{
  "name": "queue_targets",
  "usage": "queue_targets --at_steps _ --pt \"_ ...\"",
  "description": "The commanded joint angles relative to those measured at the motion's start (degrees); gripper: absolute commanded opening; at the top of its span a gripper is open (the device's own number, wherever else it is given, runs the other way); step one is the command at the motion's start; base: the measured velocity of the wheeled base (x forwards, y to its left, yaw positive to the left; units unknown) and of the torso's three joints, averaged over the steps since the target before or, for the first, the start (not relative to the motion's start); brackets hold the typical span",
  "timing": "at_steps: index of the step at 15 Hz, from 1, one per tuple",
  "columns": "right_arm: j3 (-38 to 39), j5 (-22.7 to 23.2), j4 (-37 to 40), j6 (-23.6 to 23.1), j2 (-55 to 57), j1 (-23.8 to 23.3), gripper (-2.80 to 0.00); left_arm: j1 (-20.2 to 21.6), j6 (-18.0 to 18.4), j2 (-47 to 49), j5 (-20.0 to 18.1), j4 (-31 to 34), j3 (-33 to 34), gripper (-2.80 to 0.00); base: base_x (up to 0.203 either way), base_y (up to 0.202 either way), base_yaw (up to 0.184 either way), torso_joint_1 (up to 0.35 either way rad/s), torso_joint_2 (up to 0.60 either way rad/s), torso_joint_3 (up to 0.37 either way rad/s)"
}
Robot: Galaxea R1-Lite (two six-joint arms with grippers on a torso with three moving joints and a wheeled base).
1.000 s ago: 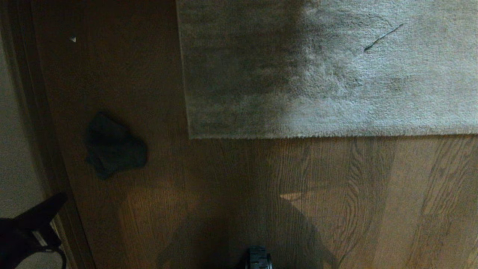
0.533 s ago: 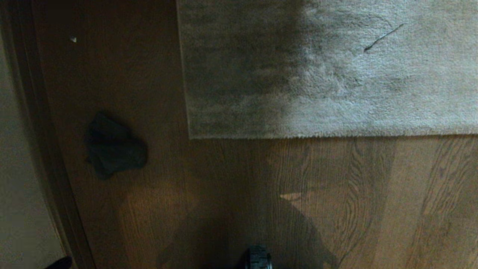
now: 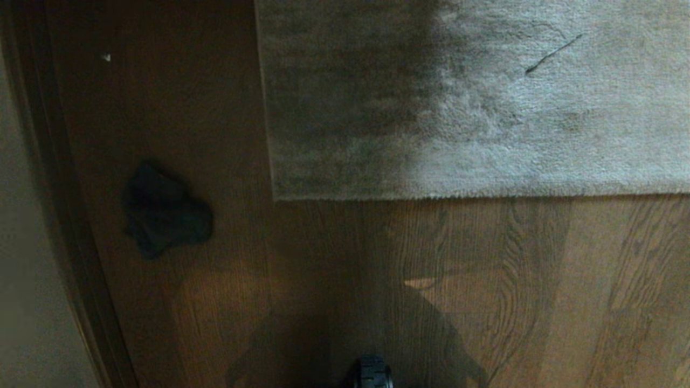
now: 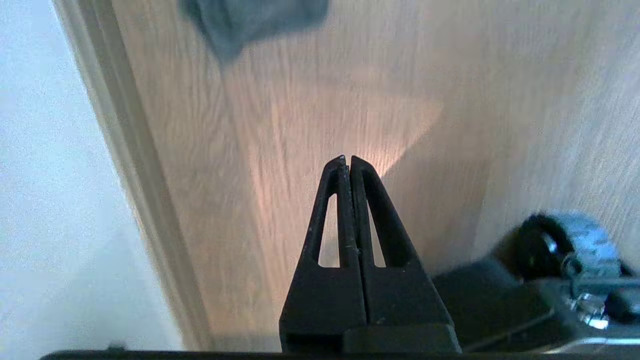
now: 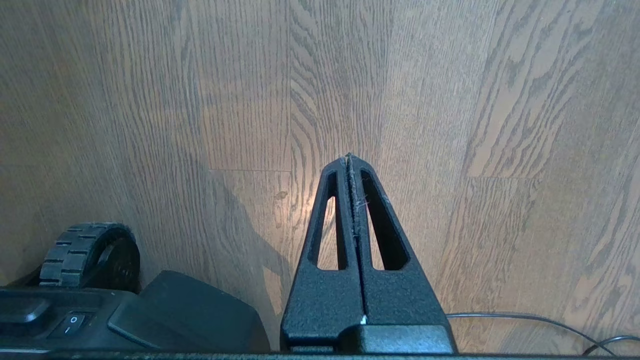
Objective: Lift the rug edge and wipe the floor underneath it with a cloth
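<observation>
One rug (flat) runs left-right.

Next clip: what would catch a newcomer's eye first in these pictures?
First, the big light grey rug filling the upper right of the head view, lying flat, its near hem straight across the brown wood floor. Next, the small dark cloth crumpled on the bare planks to the rug's left, close to the dark skirting strip. In the wrist views both the left claw and right claw are shut and empty above the floor.
</observation>
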Motion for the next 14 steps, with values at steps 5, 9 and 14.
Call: queue_targets --at_steps 5,9,14 --pt "0.0 0.01 -0.04 -0.04 0.07 0.01 -2.8 -0.19 -1.29 -4.31 0.52 -0.03 0.05 -2.8 0.0 0.0 0.0 0.0 0.0 0.0" --pt "0.0 0.01 -0.04 -0.04 0.07 0.01 -2.8 -0.17 -1.46 -4.31 0.53 -0.12 0.07 -2.8 0.0 0.0 0.0 0.0 0.0 0.0" --pt "0.0 0.01 -0.04 -0.04 0.07 0.01 -2.8 -0.24 -1.99 -4.31 0.7 -0.03 0.07 -2.8 0.0 0.0 0.0 0.0 0.0 0.0"
